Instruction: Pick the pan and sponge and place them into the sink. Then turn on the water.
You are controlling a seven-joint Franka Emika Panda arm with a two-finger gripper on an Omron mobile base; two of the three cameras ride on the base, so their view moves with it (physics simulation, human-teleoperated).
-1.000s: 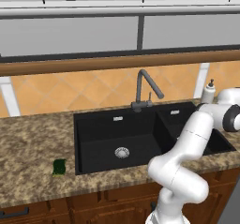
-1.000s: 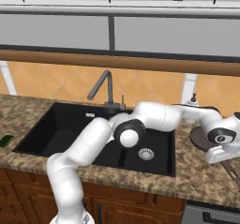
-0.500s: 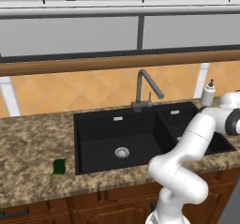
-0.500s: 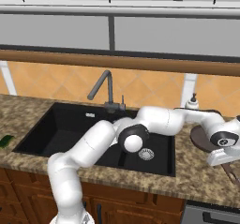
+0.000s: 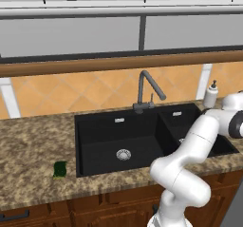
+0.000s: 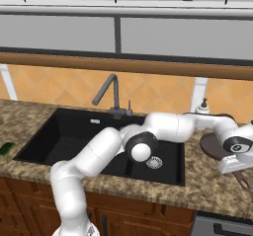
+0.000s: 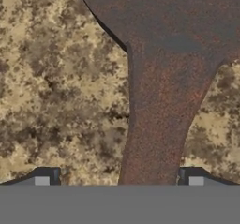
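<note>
We saw the gripper (image 7: 119, 178) with fingers spread on either side of the handle of the pan (image 6: 212, 145), which lay on the counter (image 6: 207, 188) right of the sink (image 6: 74, 131)

We are wearing a glossy white shell over rounded, tube-like links, each one swelling into a bulbous joint. Dark grey rings and caps are showing at the joints; one round dark collar is framing a white disc on the elbow. Near the wrist a dark circular face is carrying a small light dot. Our tool (image 7: 118, 178) is showing two small dark finger tips (image 7: 47, 176), each bearing a pale grey square pad. No cables or screws are showing.
</note>
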